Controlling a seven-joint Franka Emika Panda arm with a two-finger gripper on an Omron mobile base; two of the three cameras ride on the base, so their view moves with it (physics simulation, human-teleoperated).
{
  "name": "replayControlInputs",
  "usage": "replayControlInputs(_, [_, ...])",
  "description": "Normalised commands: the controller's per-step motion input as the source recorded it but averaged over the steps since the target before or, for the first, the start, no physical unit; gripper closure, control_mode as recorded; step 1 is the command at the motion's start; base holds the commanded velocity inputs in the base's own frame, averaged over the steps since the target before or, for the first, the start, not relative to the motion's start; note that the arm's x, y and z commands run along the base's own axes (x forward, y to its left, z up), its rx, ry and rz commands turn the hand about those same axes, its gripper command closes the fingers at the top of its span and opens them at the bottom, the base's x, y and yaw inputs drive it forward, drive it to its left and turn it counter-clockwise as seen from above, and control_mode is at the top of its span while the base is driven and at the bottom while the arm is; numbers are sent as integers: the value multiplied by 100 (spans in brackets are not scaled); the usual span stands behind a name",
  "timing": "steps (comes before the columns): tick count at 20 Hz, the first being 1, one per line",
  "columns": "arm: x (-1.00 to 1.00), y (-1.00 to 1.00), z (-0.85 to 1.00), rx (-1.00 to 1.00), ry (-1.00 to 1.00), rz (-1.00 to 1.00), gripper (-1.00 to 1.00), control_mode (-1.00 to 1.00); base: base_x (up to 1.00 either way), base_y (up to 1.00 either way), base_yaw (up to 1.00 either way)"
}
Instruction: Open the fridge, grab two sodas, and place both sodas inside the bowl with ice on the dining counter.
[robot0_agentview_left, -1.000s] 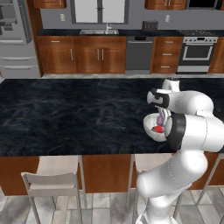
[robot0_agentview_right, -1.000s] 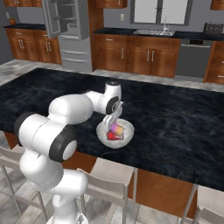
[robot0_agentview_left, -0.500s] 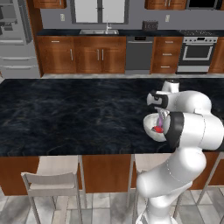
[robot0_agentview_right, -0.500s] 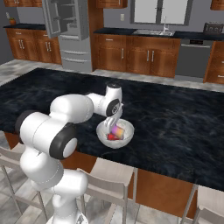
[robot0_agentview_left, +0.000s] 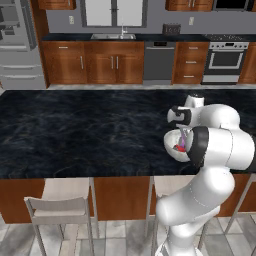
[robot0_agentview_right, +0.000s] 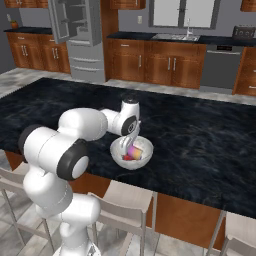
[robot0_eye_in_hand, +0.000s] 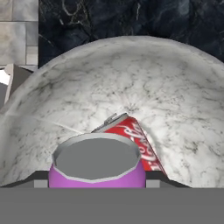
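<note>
Fingertips of the gripper (robot0_agentview_right: 132, 148) pinch the purple can (robot0_eye_in_hand: 96, 165), tipped over inside the bowl (robot0_eye_in_hand: 183, 105). Just beyond, at one o'clock, the red can (robot0_eye_in_hand: 136, 141) lies on its side inside. Farther off stretches the dining counter (robot0_agentview_right: 200, 135), the tiled floor (robot0_agentview_right: 76, 35) behind at eleven o'clock.

A long black, white-veined marble surface (robot0_agentview_left: 85, 130) on a brown wood base spans the kitchen. A round white bowl (robot0_agentview_right: 120, 159) rests directly on it near its front edge, with pale stools (robot0_agentview_left: 62, 202) drawn up on the tiled floor (robot0_agentview_left: 115, 235) below.
</note>
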Motion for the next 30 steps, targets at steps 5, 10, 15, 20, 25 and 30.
replayControlInputs(5, [0,0,-5,0,0,1,100,-100,0,0,0])
replayControlInputs(10, [0,0,-7,0,0,2,100,-100,0,0,0])
replayControlInputs(15, [2,0,-9,0,0,2,100,-100,0,0,0])
replayControlInputs(20, [14,0,-7,0,0,3,100,-100,0,0,0])
replayControlInputs(25, [4,0,-10,0,-1,3,-100,-100,0,0,0])
replayControlInputs(30, [-3,0,-4,0,-6,2,-100,-100,0,0,0])
